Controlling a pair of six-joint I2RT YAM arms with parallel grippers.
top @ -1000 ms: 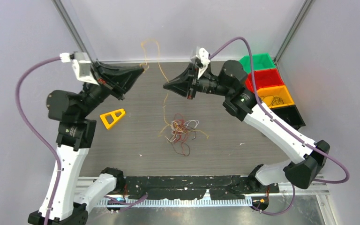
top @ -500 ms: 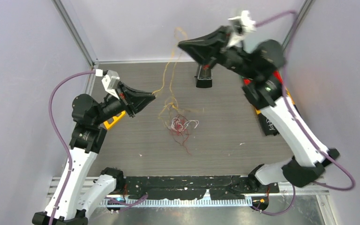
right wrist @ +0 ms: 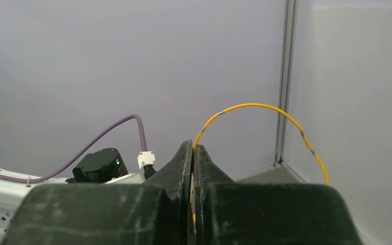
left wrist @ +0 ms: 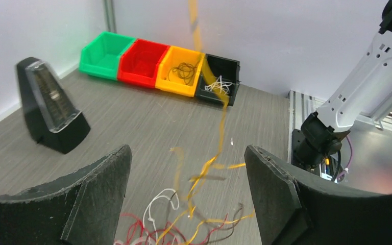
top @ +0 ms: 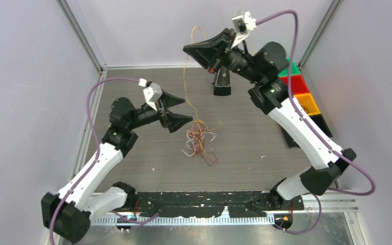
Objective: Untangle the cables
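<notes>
Yellow wire (top: 185, 69), thin and limp, runs from my right gripper (top: 186, 48), pinched shut on its upper end high over the table (top: 132, 153), down into the tangle of cables (top: 199, 142) lying mid-table. My left gripper (top: 186, 111) is beside the strand with jaws spread wide, holding nothing; the wire dangles in the gap. I judge these cables to be very light, soft and springy, likely to snag on each other and lift as a clump. The best hold looks low on the yellow wire, just above the tangle.
</notes>
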